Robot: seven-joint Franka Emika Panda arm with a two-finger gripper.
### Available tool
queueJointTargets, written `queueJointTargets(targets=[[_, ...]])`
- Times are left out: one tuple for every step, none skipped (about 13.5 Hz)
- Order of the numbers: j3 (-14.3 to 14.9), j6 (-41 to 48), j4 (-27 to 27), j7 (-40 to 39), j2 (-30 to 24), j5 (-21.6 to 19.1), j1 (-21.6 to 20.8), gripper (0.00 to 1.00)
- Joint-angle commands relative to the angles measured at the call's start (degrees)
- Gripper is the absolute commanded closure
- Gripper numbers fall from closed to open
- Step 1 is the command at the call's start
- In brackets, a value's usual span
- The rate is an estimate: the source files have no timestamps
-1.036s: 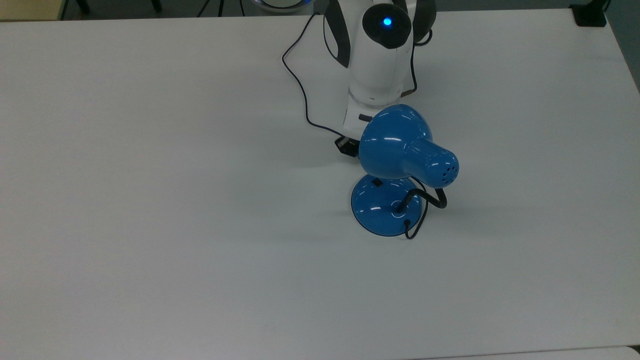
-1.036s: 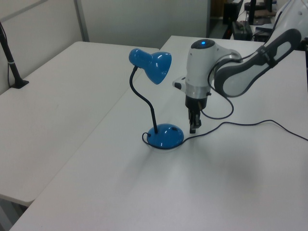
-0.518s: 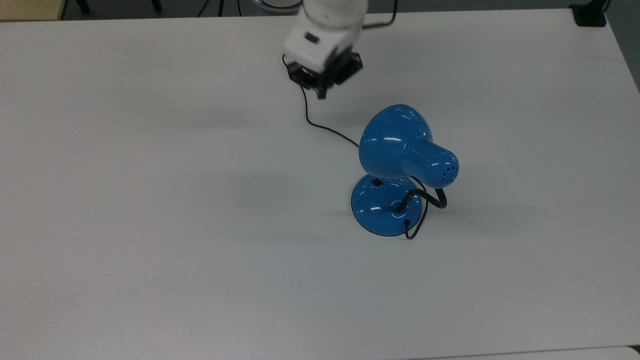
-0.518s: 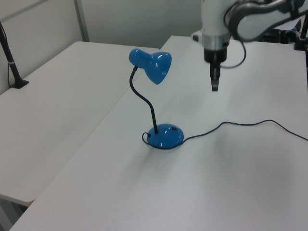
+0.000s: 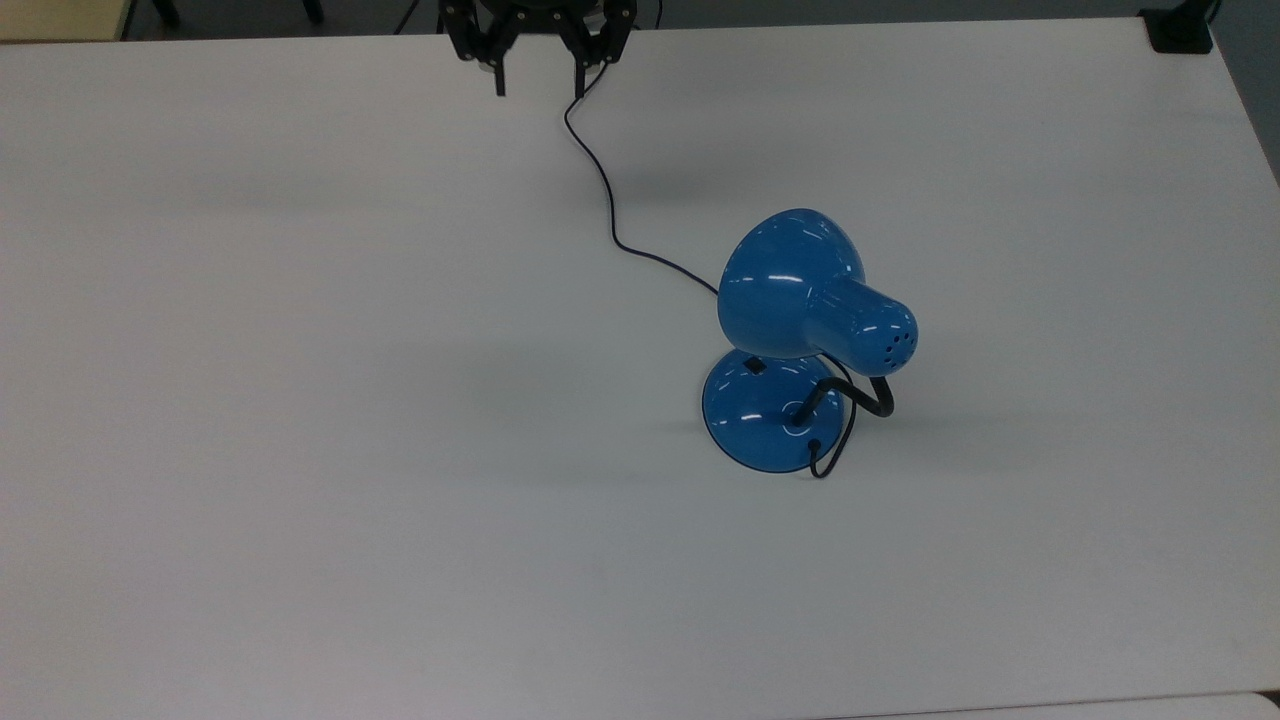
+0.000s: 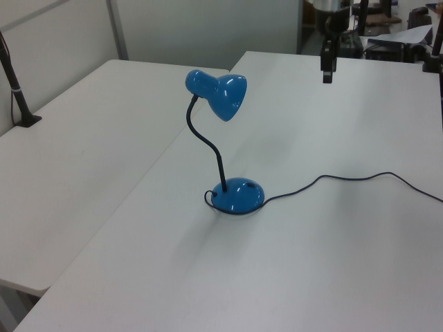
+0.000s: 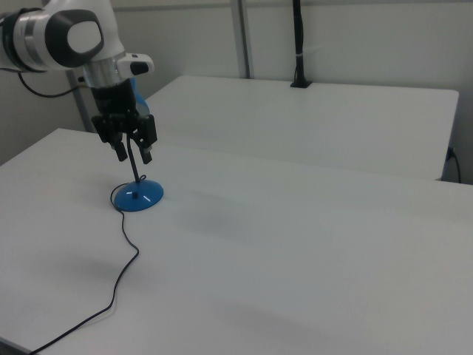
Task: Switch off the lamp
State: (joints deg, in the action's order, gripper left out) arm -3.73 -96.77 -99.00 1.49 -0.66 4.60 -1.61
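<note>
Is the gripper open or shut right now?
Open. In the top view the gripper has its two fingers spread apart with nothing between them, up near the table's far edge, away from the lamp.

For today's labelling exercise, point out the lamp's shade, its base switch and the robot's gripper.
lamp's shade (image 5: 785, 285), top view, on the blue bell's upper surface.
base switch (image 5: 755, 366), top view, on the small black button.
gripper (image 5: 538, 84), top view, midway between the open fingers.

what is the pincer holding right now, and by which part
Nothing. The pincer hangs open with only air between its fingers, up near the table's far edge in the top view, well away from the lamp.
</note>
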Motion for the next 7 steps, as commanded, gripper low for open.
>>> queueJointTargets(targets=[[1.62, 2.73, 1.44, 1.15, -1.63, -0.73, 0.47, 0.00], [2.15, 2.73, 1.44, 1.06, -1.63, -0.73, 0.47, 0.00], [2.24, 2.64, 1.44, 0.97, -1.45, -0.73, 0.47, 0.00], [2.24, 2.64, 1.53, 0.97, -1.45, -0.65, 0.73, 0.00], [2.33, 2.64, 1.71, 1.06, -1.45, -0.65, 1.08, 0.00], [2.24, 2.99, 2.23, 1.06, -1.45, -0.73, 1.17, 0.00], [2.24, 3.69, 2.23, 1.06, -1.45, -0.73, 1.17, 0.00]])
